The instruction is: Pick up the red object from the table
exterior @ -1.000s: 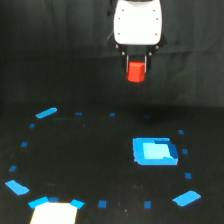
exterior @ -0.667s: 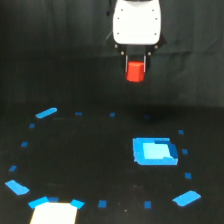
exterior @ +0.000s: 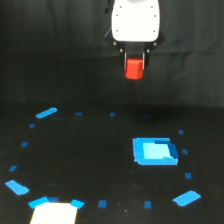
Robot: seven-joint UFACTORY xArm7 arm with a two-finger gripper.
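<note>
The red object [exterior: 134, 69] is a small red-orange block held between the dark fingers of my gripper [exterior: 134, 66], well above the black table [exterior: 90, 160]. The white gripper body sits at the top centre of the exterior view. The jaws are shut on the block, which hangs in front of the black curtain backdrop. The block's upper part is visible between the fingers.
A flat bright-blue square piece [exterior: 154, 151] lies on the table below and slightly to the exterior view's right of the gripper. Blue tape squares and strips [exterior: 46, 113] ring the surface. A white patch [exterior: 54, 212] sits at the bottom left edge.
The gripper with the red block has moved slightly up and to the exterior view's left.
</note>
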